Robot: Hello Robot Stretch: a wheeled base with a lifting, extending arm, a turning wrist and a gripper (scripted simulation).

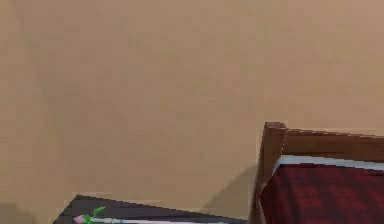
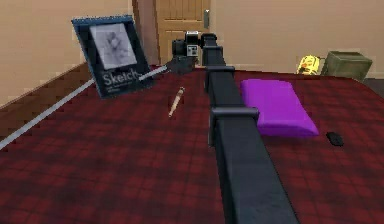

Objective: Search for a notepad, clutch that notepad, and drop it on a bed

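- Wall (image 1: 150,90), plain beige, spans the upper and middle of the forward view.
- At the lower right of that frame stands one bed (image 1: 272,165). It has a brown wooden headboard, a white band of sheet and a dark red checked cover.
- At the bottom left, the corner of one dark surface (image 1: 120,207) carries one small green and pink thing (image 1: 92,214), too small to name.
- In the arm side view, the bed (image 2: 110,160) and its red checked cover take the lower and middle frame.
- One dark arm (image 2: 235,140) rises from the bottom edge just right of centre.
- At the arm's far end, the pincer (image 2: 150,73) holds one notepad (image 2: 112,55) with a blue border and a grey cover picture.
- The notepad hangs tilted at the upper left, clear of the bed. How the pincer's fingers are set cannot be told.
- On the cover lie one purple pillow (image 2: 277,106) right of the arm, one thin pencil-like stick (image 2: 177,100) left of it, and one small dark thing (image 2: 335,139) at the right.
- One olive box (image 2: 349,64) stands at the upper right beyond the bed, and its contents cannot be told. One yellow thing (image 2: 311,65) is just beside it.
- One wooden door (image 2: 180,18) stands at top centre.
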